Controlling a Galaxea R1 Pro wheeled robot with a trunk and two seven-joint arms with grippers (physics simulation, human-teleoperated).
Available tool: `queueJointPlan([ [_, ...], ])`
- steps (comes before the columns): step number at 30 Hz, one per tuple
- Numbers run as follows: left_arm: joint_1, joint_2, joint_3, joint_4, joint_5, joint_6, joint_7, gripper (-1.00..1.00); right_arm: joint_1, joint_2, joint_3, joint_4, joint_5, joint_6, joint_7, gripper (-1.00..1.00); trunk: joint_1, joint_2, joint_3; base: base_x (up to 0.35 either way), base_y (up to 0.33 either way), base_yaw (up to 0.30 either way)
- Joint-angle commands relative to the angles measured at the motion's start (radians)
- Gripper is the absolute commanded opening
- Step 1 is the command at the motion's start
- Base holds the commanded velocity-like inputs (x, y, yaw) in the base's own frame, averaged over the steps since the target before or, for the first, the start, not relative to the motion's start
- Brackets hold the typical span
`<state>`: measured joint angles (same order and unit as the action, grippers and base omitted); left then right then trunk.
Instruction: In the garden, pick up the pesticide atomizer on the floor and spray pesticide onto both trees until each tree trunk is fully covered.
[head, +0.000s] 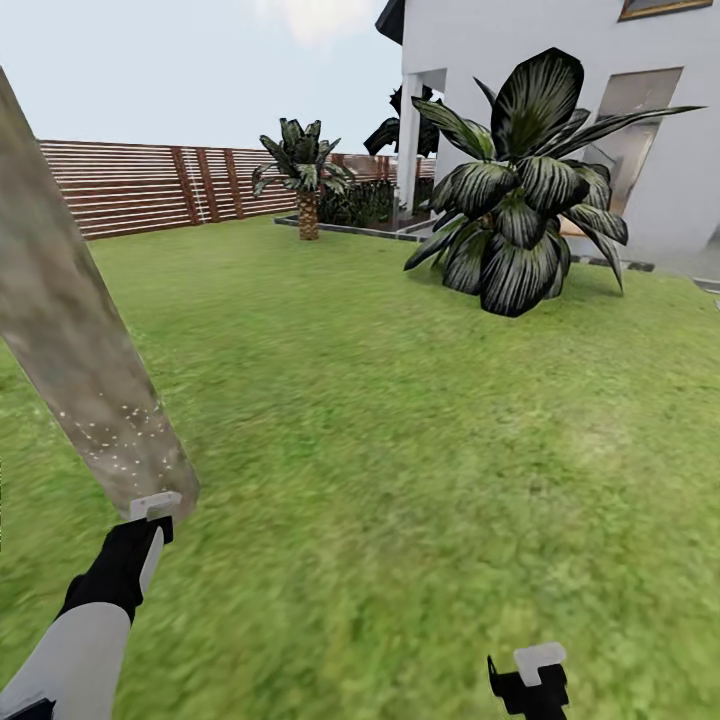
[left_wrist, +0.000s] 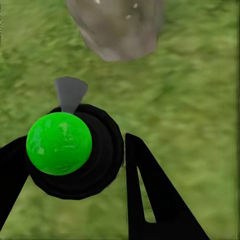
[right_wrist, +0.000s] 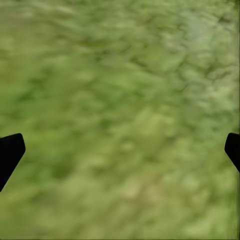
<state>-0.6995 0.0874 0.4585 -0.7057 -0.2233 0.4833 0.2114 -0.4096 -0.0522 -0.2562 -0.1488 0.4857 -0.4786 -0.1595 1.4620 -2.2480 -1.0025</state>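
left claw (left_wrist: 75, 165) clamped on atomizer (left_wrist: 67, 145), nozzle aimed at trunk (head: 80, 370) base, just beside it | white specks (head: 125, 440) low on trunk | probably light, rigid, slick plastic, best gripped round the body | right claw (right_wrist: 120, 150) wide open, empty, over grass (head: 420, 450)

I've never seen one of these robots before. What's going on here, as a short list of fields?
Place: grass lawn, wooden fence, white house
Left gripper: shut on the atomizer, a black bottle with a green top
Nozzle: points toward the tree trunk
Trunk: white pesticide specks low down; upper part looks bare
Right gripper: open, holding nothing, over grass
Other plants: dark-leaved bush, short palm
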Motion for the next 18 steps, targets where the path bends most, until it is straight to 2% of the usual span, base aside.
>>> queueJointPlan([
  [1,0.0,0.0,0.0,0.0,-0.001,0.0,0.001,-1.0,0.0,0.0,0.0,0.0,0.0,0.0,0.0,1.0,0.0,0.0,0.0,0.177,-0.243,0.208],
  [9,0.0,0.003,0.004,-0.003,0.0,0.001,0.005,-1.0,0.0,0.0,0.0,0.0,0.0,0.0,0.0,1.0,0.0,0.0,0.0,0.16,-0.207,0.269],
  [12,0.0,0.004,0.005,-0.003,0.0,0.002,0.006,-1.0,0.0,0.0,0.0,0.0,0.0,0.0,0.0,1.0,0.0,0.0,0.0,-0.189,-0.001,0.166],
  [18,0.0,0.004,0.004,-0.003,0.0,0.001,0.002,-1.0,0.0,-0.001,0.0,-0.001,-0.001,0.0,0.0,1.0,0.0,0.0,0.0,-0.323,0.078,0.016],
])
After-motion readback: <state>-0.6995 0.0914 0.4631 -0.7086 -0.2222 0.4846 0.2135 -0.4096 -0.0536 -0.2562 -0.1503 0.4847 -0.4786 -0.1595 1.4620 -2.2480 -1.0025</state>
